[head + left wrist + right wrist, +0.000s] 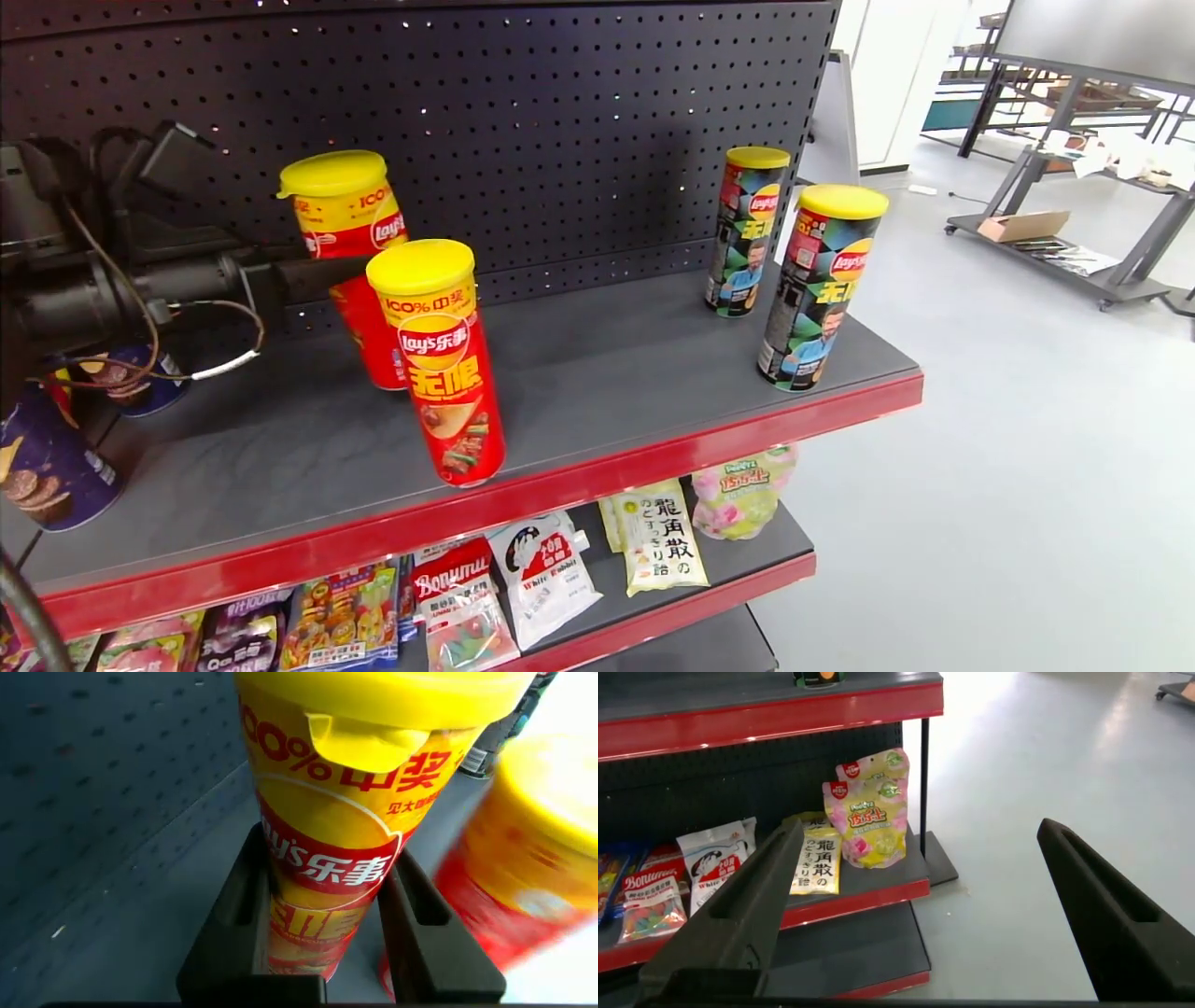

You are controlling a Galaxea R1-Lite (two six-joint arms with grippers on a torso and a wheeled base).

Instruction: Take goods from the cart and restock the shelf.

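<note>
Head view: my left gripper point(329, 859) squeezes a red can point(347, 219) at the back of the top shelf point(653, 373); it leans a bit.
Right gripper point(923, 831): spread wide, holding nothing.
Risk: if I let go while it leans, it may tip onto the front red can point(439, 364) and knock it off the edge.
Count: two red cans, two dark cans point(747, 233), two purple cans point(47, 467).

Print logged by place; I quote none. Rear red can point(350, 219), clamped in my left claw point(327, 919): logo roundel, percent figure under the lid. Front red can point(439, 364), at its 5 o'clock: same, plus large yellow characters. Rear dark can point(749, 231) and front dark can point(822, 289), 3 o'clock: roundels. Lower shelf point(747, 560), tan packet point(658, 537): black characters.
</note>
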